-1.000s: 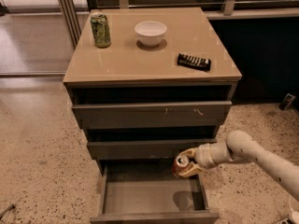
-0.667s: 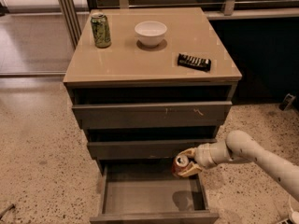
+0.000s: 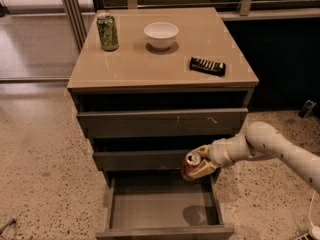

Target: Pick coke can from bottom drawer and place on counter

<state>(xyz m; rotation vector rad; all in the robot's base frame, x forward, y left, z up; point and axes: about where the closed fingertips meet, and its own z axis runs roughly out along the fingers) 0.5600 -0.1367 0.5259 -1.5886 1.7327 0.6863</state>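
The coke can (image 3: 190,165), red-orange with a silver top, is held upright in my gripper (image 3: 199,162). The gripper is shut on the can and holds it above the right rear part of the open bottom drawer (image 3: 165,230), in front of the middle drawer's face. The can casts a shadow on the drawer floor. The arm reaches in from the right. The beige counter (image 3: 150,66) lies above, on top of the cabinet.
On the counter stand a taller green can (image 3: 107,31) at the back left, a white bowl (image 3: 161,35) in the middle back and a black remote-like bar (image 3: 207,66) at the right. Two upper drawers are closed. Speckled floor surrounds the cabinet.
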